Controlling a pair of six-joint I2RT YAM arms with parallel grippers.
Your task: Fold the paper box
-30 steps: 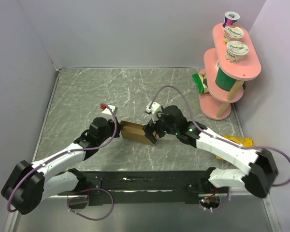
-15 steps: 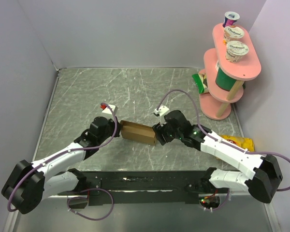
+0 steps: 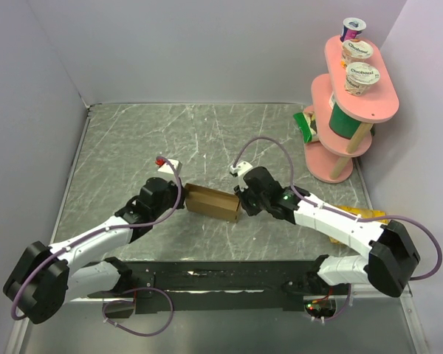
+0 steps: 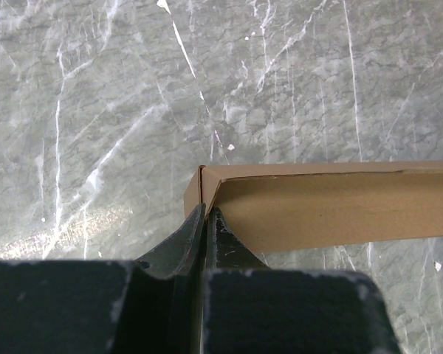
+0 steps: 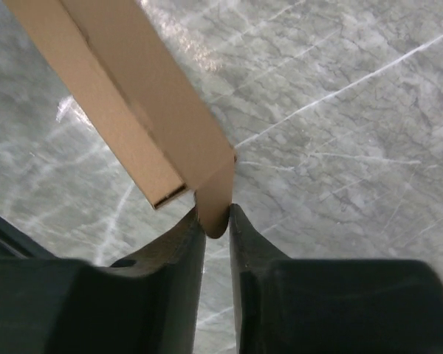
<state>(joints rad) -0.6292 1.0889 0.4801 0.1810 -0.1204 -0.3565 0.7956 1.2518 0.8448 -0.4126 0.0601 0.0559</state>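
The paper box (image 3: 213, 203) lies on the bench (image 3: 133, 140) about mid-width, just ahead of the arm bases. It's a shallow, part-formed brown tray. Its long axis runs left-right across the bench, w/ the left end a bit farther back than the right.

One gripper sits at each end, so neither arm is nearer. What differs is which part each one has.

At the left end, the left gripper (image 4: 207, 214) is closed down thin. Its tips meet right at the box corner (image 4: 317, 210) and seem to nip the end wall there. Prob. the anchor.

At the right end, a short end flap sticks out from the box (image 5: 125, 96) toward the right gripper (image 5: 215, 217). That gripper's fingers stand narrow and are still closing on the flap btwn them. The open channel of the box wall shows just left of it in the wrist view.

The relation that counts: the flap hinges across the box's short side, and the box body lies away from the right gripper along the long axis. So the fold likely goes inward, toward the left gripper, w/ the left end held as counter-force.

Risk, as a guess: the light box slides or lifts instead of creasing.
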